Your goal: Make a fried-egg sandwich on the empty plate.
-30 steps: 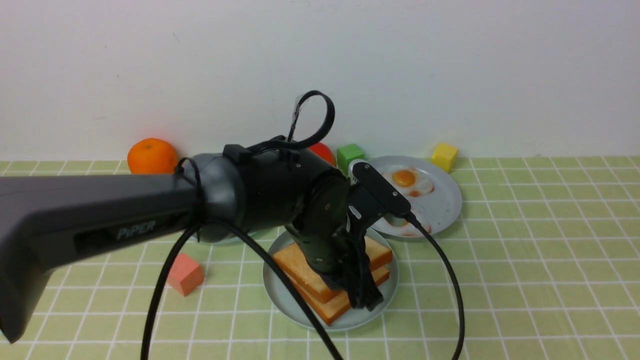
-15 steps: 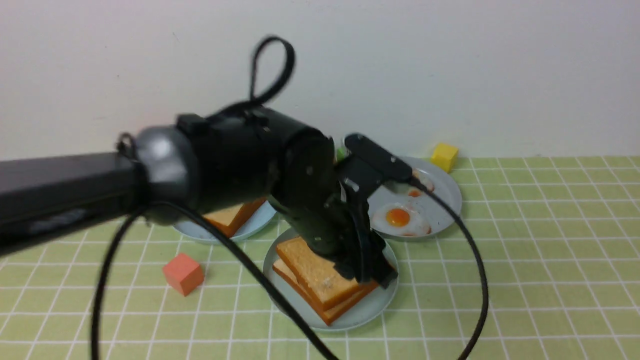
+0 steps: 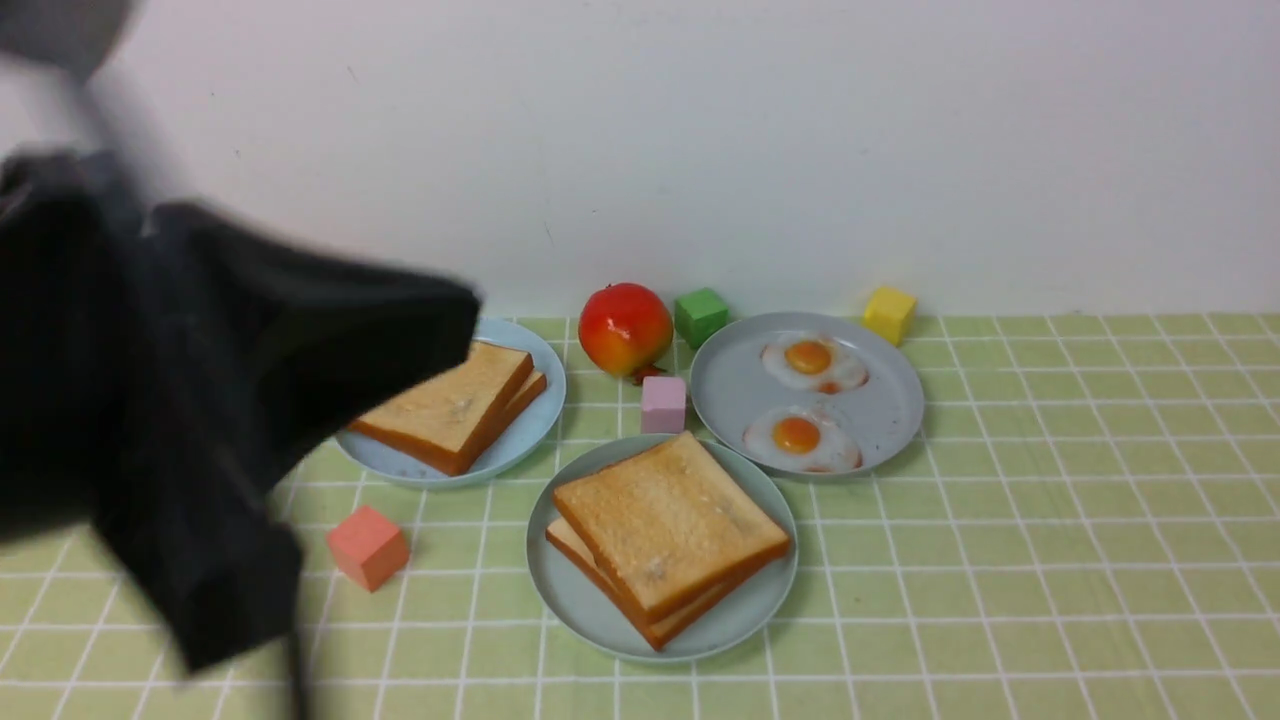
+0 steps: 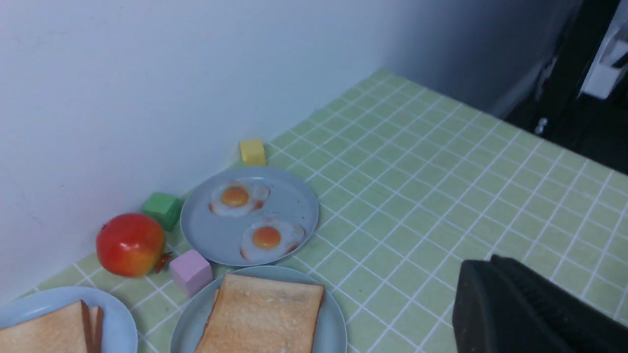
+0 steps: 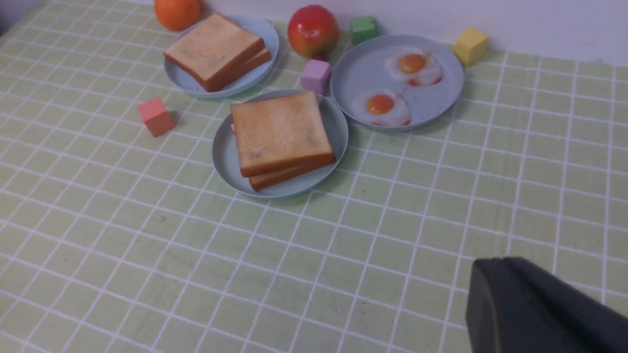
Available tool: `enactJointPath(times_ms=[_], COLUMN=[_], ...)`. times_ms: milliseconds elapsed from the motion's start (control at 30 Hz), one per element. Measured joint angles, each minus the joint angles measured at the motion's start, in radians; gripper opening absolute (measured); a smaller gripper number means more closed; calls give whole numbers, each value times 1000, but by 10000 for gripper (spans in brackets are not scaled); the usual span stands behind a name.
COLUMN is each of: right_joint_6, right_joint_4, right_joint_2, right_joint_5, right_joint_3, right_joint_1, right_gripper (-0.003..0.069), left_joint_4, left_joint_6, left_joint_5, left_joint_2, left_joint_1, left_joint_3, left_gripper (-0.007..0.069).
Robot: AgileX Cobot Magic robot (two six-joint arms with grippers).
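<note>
While the sandwich (image 3: 668,530) sits on the mint plate (image 3: 572,598), rightward of the left tool (image 4: 495,299), both tools are closed, empty.

We see the fried-egg sandwich (image 5: 280,130), two stacked toast slices, lying on the mint plate (image 5: 224,164). Just beside it a grey-blue plate (image 5: 436,105) carries two fried eggs (image 5: 380,105); a lilac cube (image 5: 316,75) sits near both rims. Our right gripper (image 5: 495,299) hangs well apart, over the checked cloth (image 5: 147,235).
</note>
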Motion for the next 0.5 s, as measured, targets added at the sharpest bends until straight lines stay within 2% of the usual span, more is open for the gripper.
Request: enactJointPath(times_ms=[233,433,500], right_joint_6=[159,205,212], right_joint_4=[-53,-55,-55], right_joint_2=[-191,-283,-307], right_joint_5=[0,-126,-252], right_joint_3=[208,340,429], right_joint_1=[0,0,0], right_gripper=[2,2,3], left_joint_4=[-51,-80,-89], left_joint_6=[0,0,0], left_joint_5=[-358,-452,-462], left_joint_2=[-363,-488,-506], left_joint_1=[0,0,0], left_joint_3=[472,610,647], left_gripper=[-13,-13,-13])
